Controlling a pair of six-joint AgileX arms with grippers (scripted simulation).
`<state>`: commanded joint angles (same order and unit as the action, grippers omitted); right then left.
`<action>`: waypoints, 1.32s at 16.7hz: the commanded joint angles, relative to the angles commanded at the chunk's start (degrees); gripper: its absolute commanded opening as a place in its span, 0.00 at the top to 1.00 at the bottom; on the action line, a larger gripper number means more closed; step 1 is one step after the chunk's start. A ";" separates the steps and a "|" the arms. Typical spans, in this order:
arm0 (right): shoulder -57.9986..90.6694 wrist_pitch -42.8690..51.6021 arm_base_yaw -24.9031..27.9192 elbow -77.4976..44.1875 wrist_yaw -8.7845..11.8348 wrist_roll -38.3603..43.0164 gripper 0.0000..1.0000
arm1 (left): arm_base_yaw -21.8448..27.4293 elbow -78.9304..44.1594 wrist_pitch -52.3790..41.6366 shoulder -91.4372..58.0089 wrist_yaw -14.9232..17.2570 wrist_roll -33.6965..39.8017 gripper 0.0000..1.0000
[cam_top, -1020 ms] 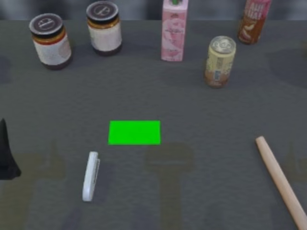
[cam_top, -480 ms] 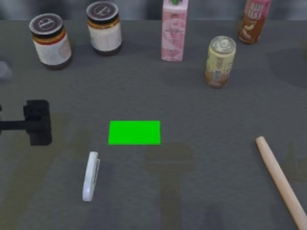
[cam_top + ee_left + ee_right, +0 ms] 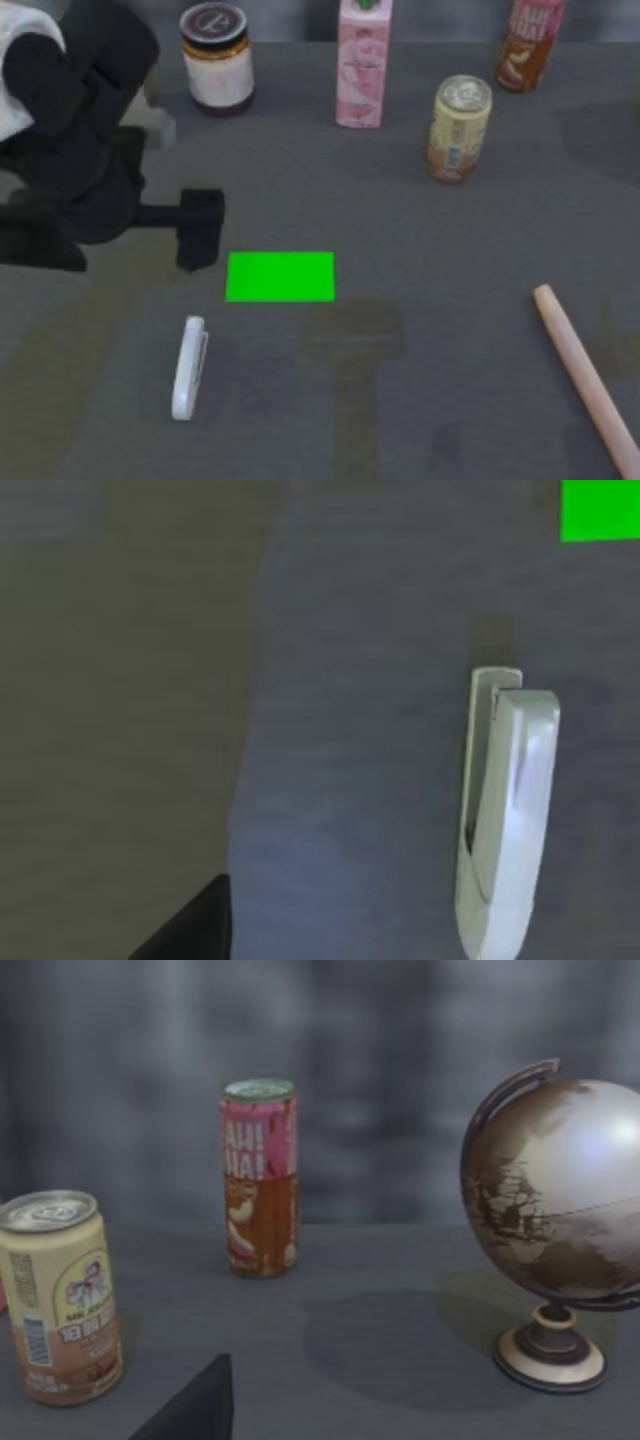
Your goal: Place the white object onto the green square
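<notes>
Now well into the top view from the left edge, where half a second ago only the tip showed beside the table's left side: left arm over the upper-left corner, hiding the jar that stood there. Left gripper [image 3: 198,232] just left of the green square [image 3: 280,276], near its upper-left corner, above the table; fingers open, spread wide apart. Unmoved since the earlier frames: white object [image 3: 189,367], green square, every jar, can and carton.

Dark grey matte table [image 3: 450,260], faint arm shadows across the front half. Along the back: brown-lidded jar [image 3: 216,57], pink carton [image 3: 363,63], cream can [image 3: 459,128], red-brown can [image 3: 530,42]. Tan wooden rod [image 3: 587,378] at the right front, slanting off the lower edge. Blurred grey wall behind; globe [image 3: 555,1215] on a stand seen from the right wrist. Right gripper out of the top view.

White object flat on the table, below and left of the green square, apart from it. Long axis nearly front-to-back, upper end leaning slightly right.
</notes>
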<state>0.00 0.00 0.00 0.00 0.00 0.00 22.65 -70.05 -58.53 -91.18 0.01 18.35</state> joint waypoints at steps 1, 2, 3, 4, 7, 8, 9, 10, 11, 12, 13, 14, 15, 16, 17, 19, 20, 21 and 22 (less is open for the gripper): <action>0.00 0.00 0.00 0.00 0.00 0.00 0.00 | 0.87 -2.81 -2.13 -3.49 0.03 0.72 0.00; 0.00 0.00 0.00 0.00 0.00 0.00 0.00 | 1.64 -5.30 -3.98 -6.45 0.05 1.35 0.00; 0.00 0.00 0.00 0.00 0.00 0.00 0.00 | 2.28 -7.41 -5.52 -8.84 0.07 1.88 0.00; 0.00 0.00 0.00 0.00 0.00 0.00 0.00 | 2.79 -9.12 -6.74 -10.71 0.08 2.30 0.00; 0.00 0.00 0.00 0.00 0.00 0.00 0.00 | 3.48 -11.43 -8.36 -13.35 0.10 2.86 0.00; 0.00 0.00 0.00 0.00 0.00 0.00 0.00 | 3.48 -11.43 -8.36 -13.35 0.10 2.86 0.00; 0.00 0.00 0.00 0.00 0.00 0.00 0.00 | 3.48 -11.43 -8.36 -13.35 0.10 2.86 0.00; 0.00 0.00 0.00 0.00 0.00 0.00 0.00 | 3.48 -11.43 -8.36 -13.35 0.10 2.86 0.00; 0.00 0.00 0.00 0.00 0.00 0.00 0.00 | 3.19 -11.27 -8.22 -13.18 0.11 2.80 0.00; 0.00 0.00 0.00 0.00 0.00 0.00 0.00 | 3.21 -11.12 -8.07 -13.25 0.11 2.78 0.00; 0.00 0.00 0.00 0.00 0.00 0.00 0.00 | 3.24 -10.53 -7.35 -13.52 0.11 2.73 0.00; 0.00 0.00 0.00 0.00 0.00 0.00 0.00 | 3.26 -9.55 -6.05 -13.96 0.11 2.68 0.00; 0.00 0.00 0.00 0.00 0.00 0.00 0.00 | 3.28 -8.25 -4.14 -14.60 0.11 2.63 0.00; 0.00 0.00 0.00 0.00 0.00 0.00 0.00 | 3.29 -6.73 -1.68 -15.42 0.11 2.61 0.00; 0.00 0.00 0.00 0.00 0.00 0.00 0.00 | 3.29 -5.06 1.15 -16.36 0.11 2.61 0.00; 0.00 0.00 0.00 0.00 0.00 0.00 0.00 | 3.29 -1.60 6.88 -18.33 0.13 2.60 0.00; 0.00 0.00 0.00 0.00 0.00 0.00 0.00 | 3.30 -0.04 9.33 -19.20 0.13 2.59 0.00; 0.00 0.00 0.00 0.00 0.00 0.00 0.00 | 3.32 1.22 11.20 -19.96 0.13 2.59 0.00; 0.00 0.00 0.00 0.00 0.00 0.00 0.00 | 3.34 2.11 12.48 -20.52 0.14 2.61 0.00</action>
<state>0.00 0.00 0.00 0.00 0.00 0.00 25.99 -67.94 -46.05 -111.70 0.15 20.96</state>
